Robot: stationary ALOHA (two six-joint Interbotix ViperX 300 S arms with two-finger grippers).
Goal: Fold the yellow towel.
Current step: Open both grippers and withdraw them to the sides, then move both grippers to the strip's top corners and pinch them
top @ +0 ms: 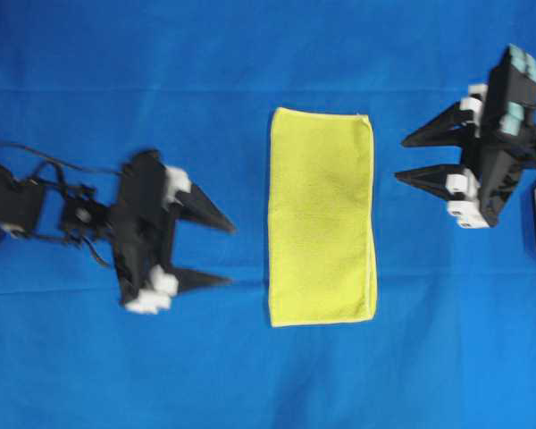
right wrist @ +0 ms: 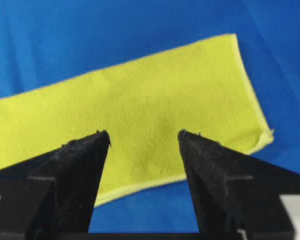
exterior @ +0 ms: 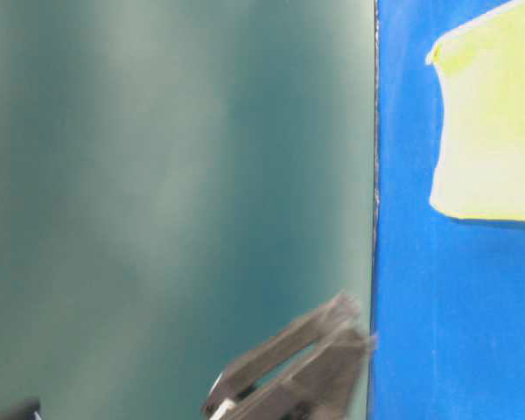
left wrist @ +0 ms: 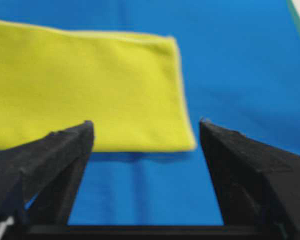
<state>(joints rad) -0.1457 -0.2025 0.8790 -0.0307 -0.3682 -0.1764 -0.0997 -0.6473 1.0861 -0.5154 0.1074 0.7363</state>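
Overhead view: the towel [top: 322, 217] lies flat on the blue surface [top: 250, 54] as a tall narrow rectangle at the middle, already folded to about half its width, with a paler hem along its right and bottom edges. It sits between the two grippers and touches neither. The left gripper [top: 217, 251] is to its left, fingers spread wide and pointing toward the towel's lower left edge, a strip of bare blue between them and the cloth; it holds nothing. The right gripper [top: 413, 157] is to the towel's right, level with its upper half, jaws equally wide apart, empty, tips near the edge but clear of it.

In the left wrist view the towel [left wrist: 85, 90] lies ahead of the parted fingers [left wrist: 65, 150]. In the right wrist view the towel [right wrist: 140, 110] fills the gap between the fingers [right wrist: 205, 165]. The table-level view shows a towel [exterior: 490, 122] corner on blue and a blurred arm [exterior: 297, 367].
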